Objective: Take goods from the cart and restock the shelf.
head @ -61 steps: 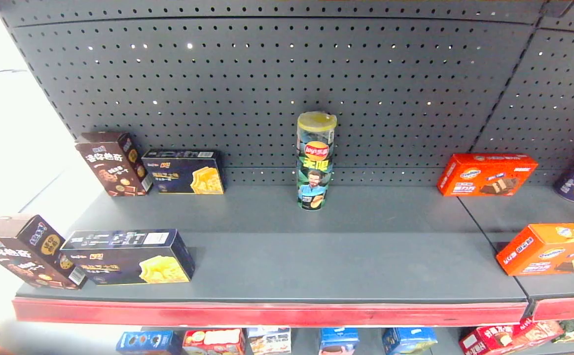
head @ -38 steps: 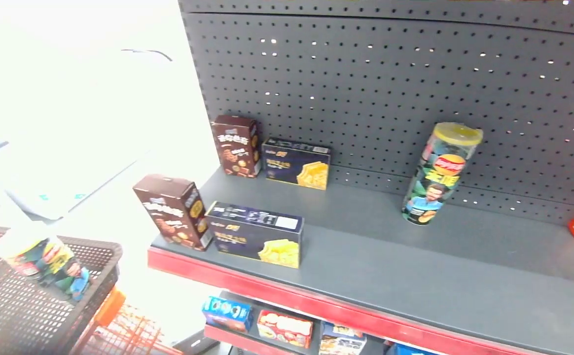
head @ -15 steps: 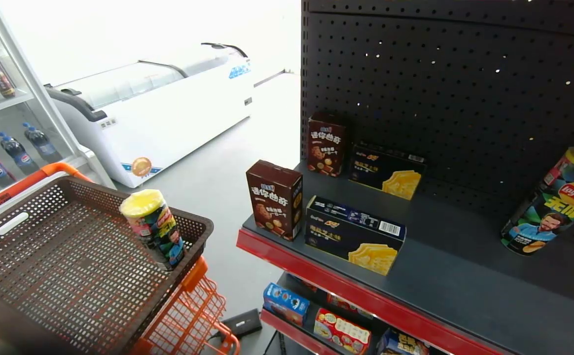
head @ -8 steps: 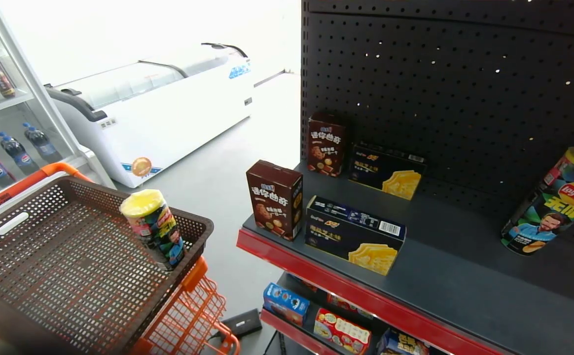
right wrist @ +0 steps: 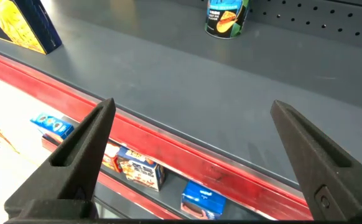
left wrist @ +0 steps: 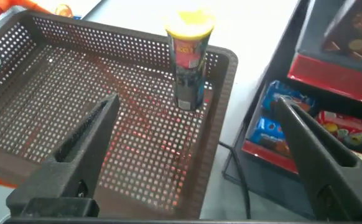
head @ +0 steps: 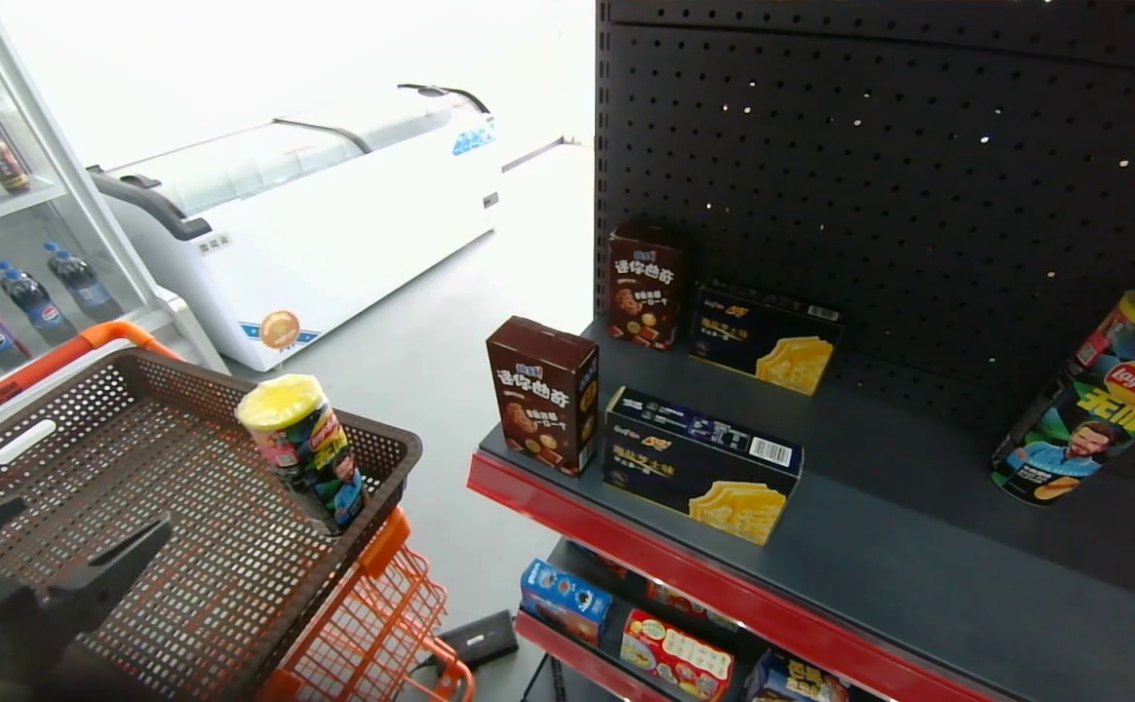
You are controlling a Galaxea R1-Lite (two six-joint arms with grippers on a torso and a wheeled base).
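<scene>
A chips can (head: pixel 302 453) with a yellow lid stands upright in the far right corner of the brown cart basket (head: pixel 387 441). My left gripper (head: pixel 78 522) hovers open over the basket's near side, well short of the can. From the left wrist, the can (left wrist: pixel 189 62) stands ahead between the spread fingers (left wrist: pixel 84 140). A matching chips can (head: pixel 1089 400) stands at the back of the dark shelf (head: pixel 919 556). My right gripper (right wrist: pixel 193 107) is open and empty above the shelf's red front edge (right wrist: pixel 168 134), with that can (right wrist: pixel 226 15) farther back.
Brown cookie boxes (head: pixel 543 390) and dark blue boxes (head: pixel 699 463) stand on the shelf's left end. The orange cart frame (head: pixel 372 624) sits below the basket. A white chest freezer (head: pixel 314 224) and a drinks cooler (head: pixel 2 244) stand behind. Lower shelf goods (head: pixel 675 653) show beneath.
The head camera swung from the shelf toward the cart, then stayed still. In the last half second my left gripper rose into the head view, open, over the basket.
</scene>
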